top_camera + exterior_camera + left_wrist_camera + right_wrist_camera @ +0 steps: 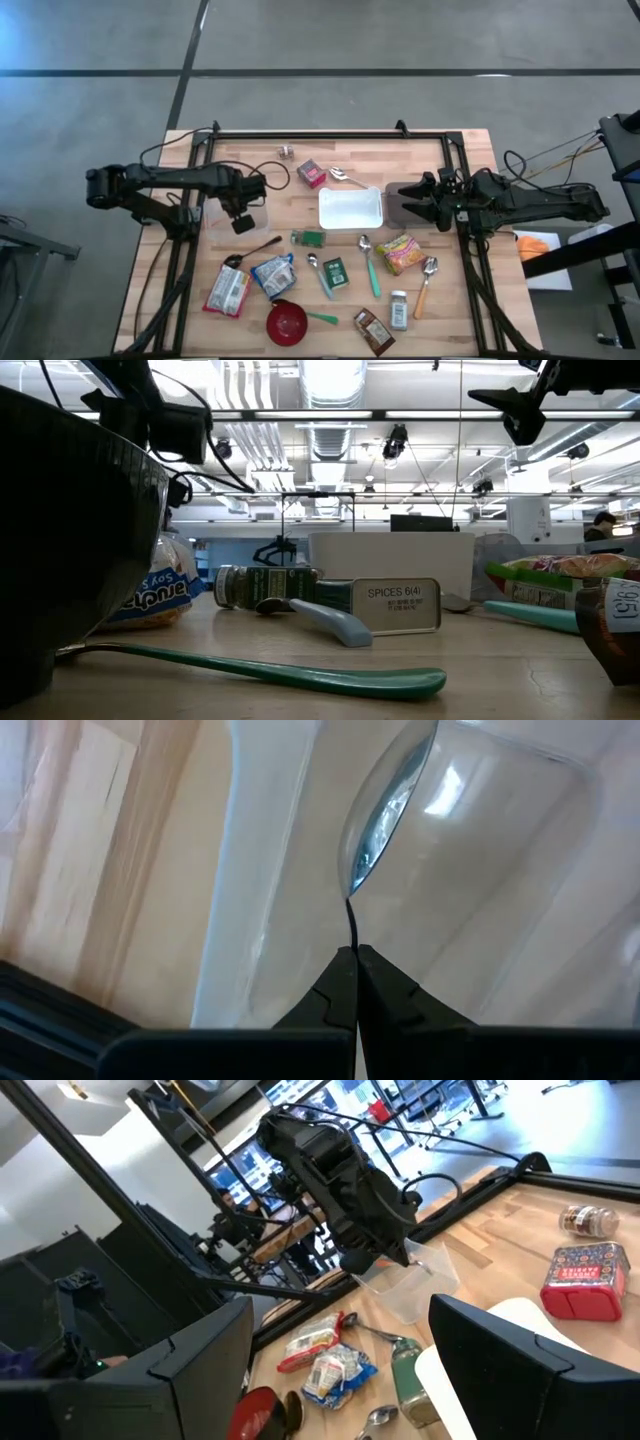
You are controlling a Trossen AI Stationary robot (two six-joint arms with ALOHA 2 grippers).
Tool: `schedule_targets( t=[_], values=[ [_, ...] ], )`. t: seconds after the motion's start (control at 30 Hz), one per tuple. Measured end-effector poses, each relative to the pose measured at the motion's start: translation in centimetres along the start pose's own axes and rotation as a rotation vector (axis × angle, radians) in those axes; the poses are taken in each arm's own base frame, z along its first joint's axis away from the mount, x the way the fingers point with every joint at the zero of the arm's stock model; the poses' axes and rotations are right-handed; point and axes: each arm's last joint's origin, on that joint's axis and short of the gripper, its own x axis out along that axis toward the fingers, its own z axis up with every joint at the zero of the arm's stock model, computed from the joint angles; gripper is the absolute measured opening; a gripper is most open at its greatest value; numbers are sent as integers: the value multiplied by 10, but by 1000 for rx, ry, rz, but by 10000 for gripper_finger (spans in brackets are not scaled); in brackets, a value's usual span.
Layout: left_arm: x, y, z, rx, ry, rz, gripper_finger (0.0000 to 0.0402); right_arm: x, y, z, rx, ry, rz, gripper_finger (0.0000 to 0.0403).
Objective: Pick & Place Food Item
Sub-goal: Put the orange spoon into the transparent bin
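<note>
A clear plastic container (232, 213) is seen at the left side of the wooden desk (440, 310), nothing visible inside it. Above it, a metal spoon is pinched by the left gripper (354, 958), whose jaws are pressed fully together on it. A white rectangular tray (351, 208) lies at the desk's middle, and nothing is seen in it. A red bowl (286, 322) stands near the front edge, with a green spoon (322, 318) lying beside it.

The right gripper (400, 196) is held just beside the tray's right edge, above the desk, its jaws spread wide with nothing between them.

The food items lie on the desk in front of the tray: 1 yellow-and-pink packet (400, 252), 1 blue-and-white packet (272, 276), 1 red-and-white packet (228, 291), 1 brown packet (373, 331), and 1 green spice tin (335, 272). A pink box (311, 174) sits behind the tray. 3 small jars are counted: 1 green (308, 238), 1 white (399, 309), 1 at the back (286, 152). Several spoons are scattered among them; an exact count cannot be told.
</note>
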Motion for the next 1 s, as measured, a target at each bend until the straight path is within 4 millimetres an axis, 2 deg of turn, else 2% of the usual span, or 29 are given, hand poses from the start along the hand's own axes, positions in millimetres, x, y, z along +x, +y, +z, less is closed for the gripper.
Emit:
schedule_targets(
  t=[0.43,1.0],
  values=[
    [25,-4,19,-73,35,48,0,0,0,0,46,-2,2,301],
    [27,-4,20,-89,31,51,0,0,0,0,45,-1,1,301]
  ],
)
